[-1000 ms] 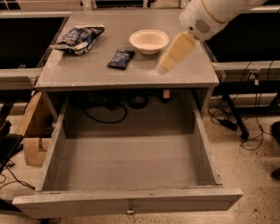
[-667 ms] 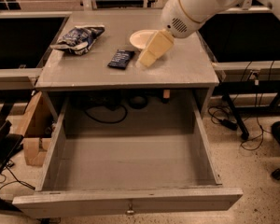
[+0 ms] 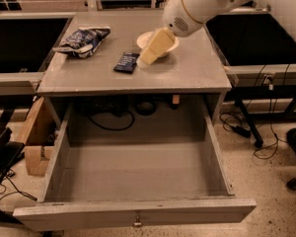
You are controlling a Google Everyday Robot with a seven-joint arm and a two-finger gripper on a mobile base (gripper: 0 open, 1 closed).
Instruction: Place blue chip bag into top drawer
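Gripper (image 3: 150,56) is carried further left than a second ago and is now held over the white bowl (image 3: 142,38), just beside the dark packet (image 3: 126,62); open or closed cannot be told. Blue chip bag (image 3: 83,39) is left lying on the tabletop (image 3: 197,68), far-left corner. Top drawer (image 3: 138,214) is seen pulled open below, grey floor exposed.

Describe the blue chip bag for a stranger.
On the grey table above the open top drawer, the blue chip bag lies at the far left, away from the gripper by the bowl. It is puffy and crinkled, unlike the flat dark packet nearby.
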